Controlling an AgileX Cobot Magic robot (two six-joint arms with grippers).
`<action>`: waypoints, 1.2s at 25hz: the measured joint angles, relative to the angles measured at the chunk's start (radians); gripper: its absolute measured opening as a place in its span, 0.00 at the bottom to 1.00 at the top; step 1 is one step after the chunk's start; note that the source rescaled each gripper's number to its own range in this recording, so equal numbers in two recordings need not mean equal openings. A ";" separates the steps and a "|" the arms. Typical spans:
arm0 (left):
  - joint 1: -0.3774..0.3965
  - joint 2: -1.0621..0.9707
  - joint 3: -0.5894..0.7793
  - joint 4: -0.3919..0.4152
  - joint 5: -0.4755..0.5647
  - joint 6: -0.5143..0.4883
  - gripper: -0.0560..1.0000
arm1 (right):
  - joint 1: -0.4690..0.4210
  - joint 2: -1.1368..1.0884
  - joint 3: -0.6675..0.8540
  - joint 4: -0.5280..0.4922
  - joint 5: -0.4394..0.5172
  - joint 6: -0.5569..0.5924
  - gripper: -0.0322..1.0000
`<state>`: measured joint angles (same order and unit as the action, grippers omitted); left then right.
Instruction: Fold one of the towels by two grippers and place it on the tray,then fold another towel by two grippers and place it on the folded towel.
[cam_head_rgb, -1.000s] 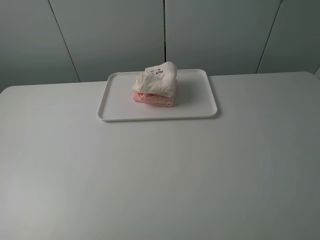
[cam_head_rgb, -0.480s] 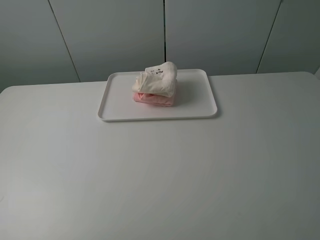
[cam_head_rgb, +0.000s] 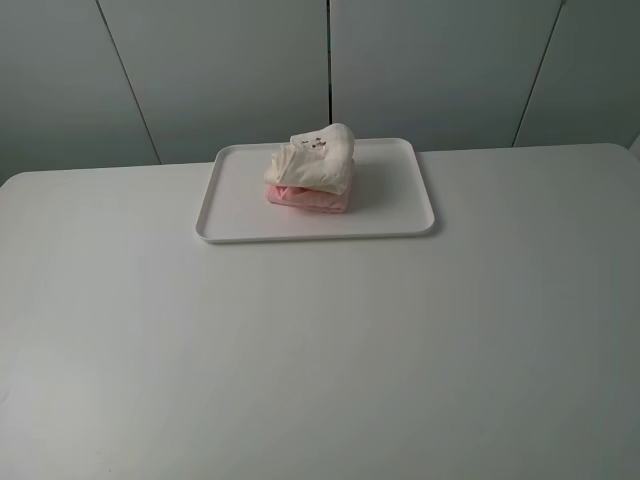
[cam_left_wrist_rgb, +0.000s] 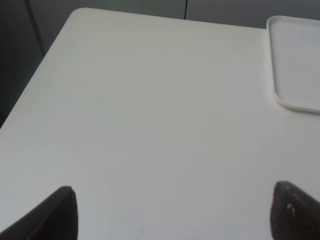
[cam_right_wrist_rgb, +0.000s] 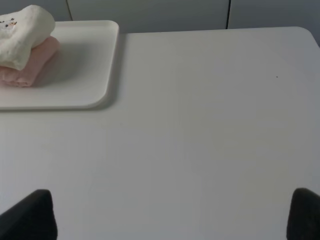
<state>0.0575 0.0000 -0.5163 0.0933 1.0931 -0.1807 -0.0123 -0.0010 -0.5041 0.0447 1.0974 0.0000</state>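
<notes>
The white tray (cam_head_rgb: 240, 205) sits at the back middle of the table. On it lies the folded pink towel (cam_head_rgb: 310, 198), and the folded cream towel (cam_head_rgb: 315, 160) rests on top of it. The right wrist view shows the same stack: cream towel (cam_right_wrist_rgb: 22, 30) over pink towel (cam_right_wrist_rgb: 30, 67) on the tray (cam_right_wrist_rgb: 85, 75). Neither arm shows in the exterior view. My left gripper (cam_left_wrist_rgb: 172, 212) is open over bare table, well short of the tray's corner (cam_left_wrist_rgb: 295, 65). My right gripper (cam_right_wrist_rgb: 172, 215) is open too, with nothing between its fingers.
The white table (cam_head_rgb: 320, 340) spreads wide in front of the tray. Its left edge (cam_left_wrist_rgb: 35, 85) drops off near my left gripper. Grey wall panels (cam_head_rgb: 430, 60) stand behind the table.
</notes>
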 joint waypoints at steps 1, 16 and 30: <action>0.000 0.000 0.000 0.000 0.000 0.000 0.99 | 0.000 0.000 0.000 0.000 0.000 0.000 1.00; 0.002 0.000 0.000 0.000 0.000 0.000 0.99 | 0.000 0.000 0.000 0.000 0.000 0.000 1.00; 0.002 0.000 0.000 0.000 0.000 0.000 0.99 | 0.000 0.000 0.000 0.000 0.000 0.000 1.00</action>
<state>0.0590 0.0000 -0.5163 0.0933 1.0931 -0.1807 -0.0123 -0.0010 -0.5041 0.0447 1.0974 0.0000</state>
